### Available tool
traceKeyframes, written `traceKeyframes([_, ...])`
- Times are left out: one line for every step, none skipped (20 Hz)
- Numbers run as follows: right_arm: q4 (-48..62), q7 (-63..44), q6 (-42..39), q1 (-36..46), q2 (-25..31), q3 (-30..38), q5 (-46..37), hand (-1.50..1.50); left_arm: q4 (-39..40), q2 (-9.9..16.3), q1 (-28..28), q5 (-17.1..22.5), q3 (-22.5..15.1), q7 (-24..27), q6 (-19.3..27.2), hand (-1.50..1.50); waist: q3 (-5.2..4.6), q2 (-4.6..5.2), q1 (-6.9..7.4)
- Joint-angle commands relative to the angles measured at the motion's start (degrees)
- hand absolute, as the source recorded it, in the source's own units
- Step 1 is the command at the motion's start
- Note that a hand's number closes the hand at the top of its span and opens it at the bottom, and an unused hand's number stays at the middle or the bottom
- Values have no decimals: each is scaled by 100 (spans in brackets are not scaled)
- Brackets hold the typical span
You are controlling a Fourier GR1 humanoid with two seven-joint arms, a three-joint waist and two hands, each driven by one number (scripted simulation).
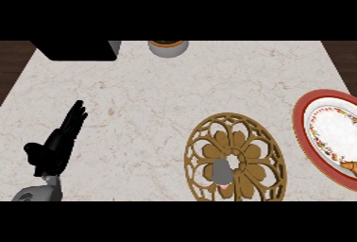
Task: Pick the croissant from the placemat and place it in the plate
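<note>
Croissant (pixel 351 167) sat on plate (pixel 304 109), right edge, off placemat (pixel 197 142). Light, flaky; pinch mid-body gently. Left hand (pixel 57 144) rested open, fingers straight. Right hand wasn't visible.

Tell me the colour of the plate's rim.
Red, around a white centre with a floral band; the plate shows in the head view.

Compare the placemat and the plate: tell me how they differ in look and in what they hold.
The placemat is golden-brown openwork with a flower pattern, while the plate is solid, white inside a red rim. The placemat lies mostly in view near the counter's front; the plate is cut off by the right edge. The croissant already rests on the plate; the placemat carries a small grey object. Both are round and lie flat.
</note>
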State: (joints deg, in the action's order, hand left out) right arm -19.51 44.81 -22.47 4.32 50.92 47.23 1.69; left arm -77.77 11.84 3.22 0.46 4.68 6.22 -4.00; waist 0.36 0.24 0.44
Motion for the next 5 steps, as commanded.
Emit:
traceKeyframes([339,817,-242,-126,10,-114,-174,-150,3,-79,107,-19,11,-50,102,0,16,7,6])
traceKeyframes([372,725,-196,55,85,-143,-180,-150,240,-82,192,-66,-47,121,7,0,8,12,-1])
traceKeyframes([415,599,-184,183,126,-179,-197,-150,376,37,121,-23,74,302,-81,0,7,15,24])
traceKeyframes([424,960,-199,-96,63,-143,-190,-150,252,113,189,101,153,103,-153,0,9,4,-13])
traceKeyframes([462,1078,-239,-195,29,-55,-107,-150,122,-1,16,1,61,147,-22,0,17,-4,-16])
